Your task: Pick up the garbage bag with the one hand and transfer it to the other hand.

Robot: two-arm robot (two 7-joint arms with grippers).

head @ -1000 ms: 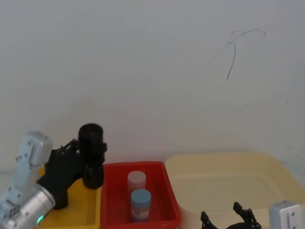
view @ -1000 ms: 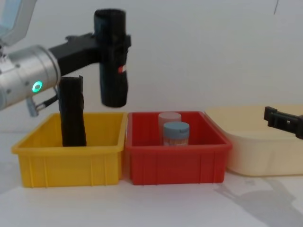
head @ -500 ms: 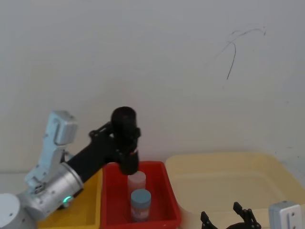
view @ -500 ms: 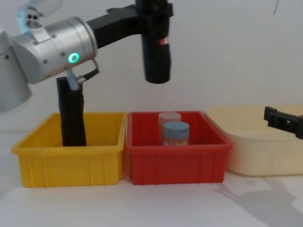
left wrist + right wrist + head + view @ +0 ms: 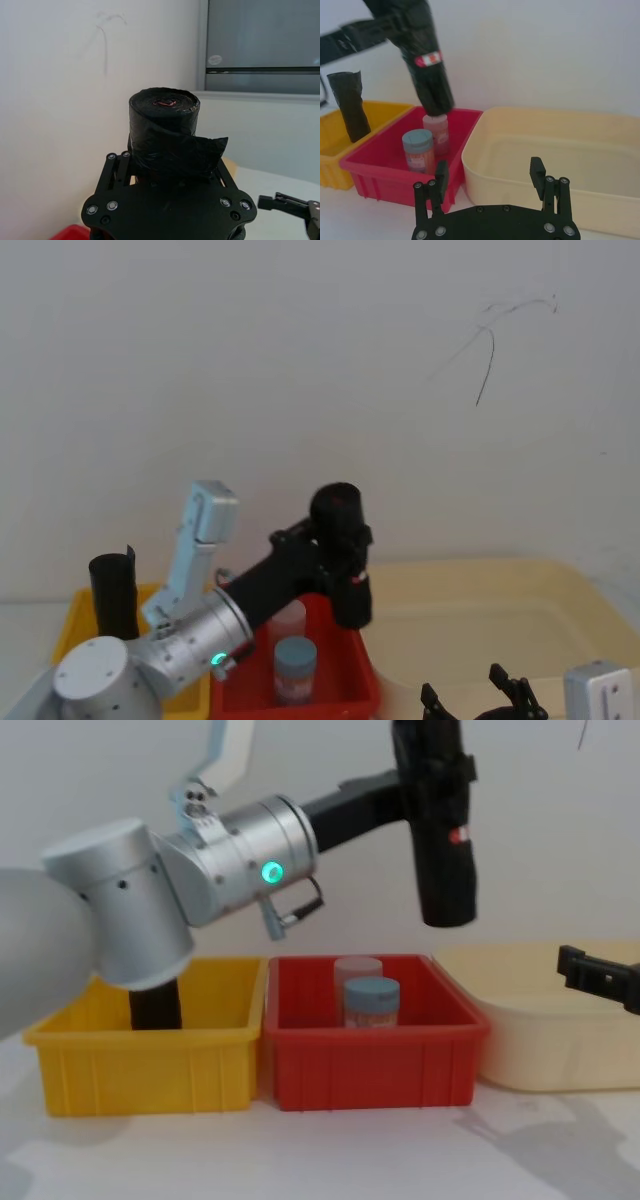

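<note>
Left gripper (image 5: 432, 788) is clamped on the garbage bag (image 5: 446, 870), gripping it in the upper half, arm reaching across from the left. The bag is in the air over the right side of the red bin (image 5: 370, 1070), clear of the rim and touching nothing else. Long axis is near vertical: rolled end up, lower end down and leaning slightly toward the robot's right. The red-and-white label (image 5: 459, 835) faces the chest camera.

Right gripper (image 5: 490, 172) is low in front of the cream tub (image 5: 560, 1050), fingers spread wide, holding nothing, well apart from the bag.

In the red bin, a blue-lidded jar (image 5: 372, 1003) stands in front of a pale jar (image 5: 357, 968), both upright below and to the left of the bag's lower end. A second black roll (image 5: 113, 592) stands in the yellow bin (image 5: 150, 1070).
</note>
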